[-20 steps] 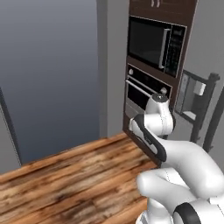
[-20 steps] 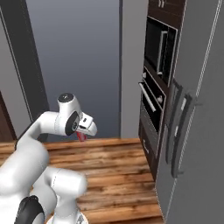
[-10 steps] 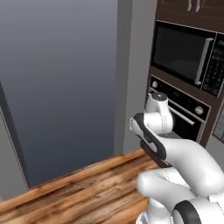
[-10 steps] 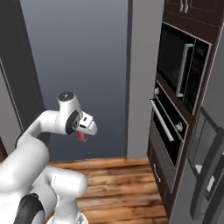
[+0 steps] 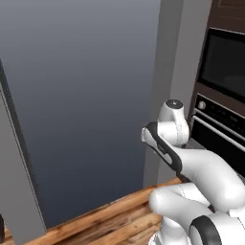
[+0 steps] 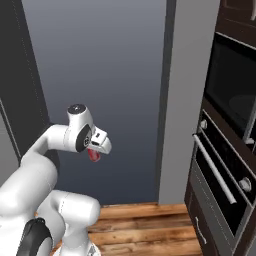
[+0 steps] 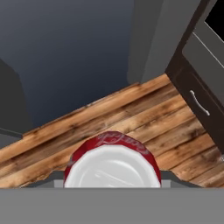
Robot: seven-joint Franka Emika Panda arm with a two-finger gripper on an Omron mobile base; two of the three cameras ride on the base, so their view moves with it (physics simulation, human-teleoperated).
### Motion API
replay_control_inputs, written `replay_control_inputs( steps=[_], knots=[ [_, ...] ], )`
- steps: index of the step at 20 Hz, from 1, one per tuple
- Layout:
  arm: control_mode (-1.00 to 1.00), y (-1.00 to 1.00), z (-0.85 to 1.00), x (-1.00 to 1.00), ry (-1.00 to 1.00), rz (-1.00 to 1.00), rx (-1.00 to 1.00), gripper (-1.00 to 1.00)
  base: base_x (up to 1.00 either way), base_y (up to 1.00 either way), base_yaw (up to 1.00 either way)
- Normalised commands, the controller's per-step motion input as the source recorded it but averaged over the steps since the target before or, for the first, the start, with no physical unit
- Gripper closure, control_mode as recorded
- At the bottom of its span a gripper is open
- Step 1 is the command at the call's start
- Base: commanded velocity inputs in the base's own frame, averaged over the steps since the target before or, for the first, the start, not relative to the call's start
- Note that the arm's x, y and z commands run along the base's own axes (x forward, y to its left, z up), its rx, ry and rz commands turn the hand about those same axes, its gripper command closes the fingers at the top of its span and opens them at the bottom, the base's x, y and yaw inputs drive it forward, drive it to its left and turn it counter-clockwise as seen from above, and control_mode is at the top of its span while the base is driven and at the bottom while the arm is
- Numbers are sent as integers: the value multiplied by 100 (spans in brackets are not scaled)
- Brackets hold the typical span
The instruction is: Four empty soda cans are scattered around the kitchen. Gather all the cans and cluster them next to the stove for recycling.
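- The base is turning: the oven column point(image 6: 225, 165) is sliding toward the right edge of both base views, and more of the dark grey wall point(image 5: 86, 95) is showing than a second ago
- The tool point(image 6: 96, 151) is pinching a red soda can point(image 7: 112, 164), carrying it above the wooden floor point(image 7: 131, 113)
- White script is curling across the can, too blurred to read

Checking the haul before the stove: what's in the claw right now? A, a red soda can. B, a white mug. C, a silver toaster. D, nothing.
A: the claw is shut on a red soda can, whose silvery top faces the hand camera.
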Motion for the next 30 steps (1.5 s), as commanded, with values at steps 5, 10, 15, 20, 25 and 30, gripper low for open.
replay_control_inputs(
  steps=[5,10,15,20,25,30],
  knots=[
    [100,0,0,0,0,0,0,100,-30,99,0],
    [100,0,0,0,0,0,0,100,-22,99,0],
    [100,0,0,0,0,0,0,100,-27,96,1],
    [100,0,0,0,0,0,0,100,-7,100,1],
    [100,0,0,0,0,0,0,100,-2,100,0],
    [100,0,0,0,0,0,0,100,0,100,0]
  ],
)
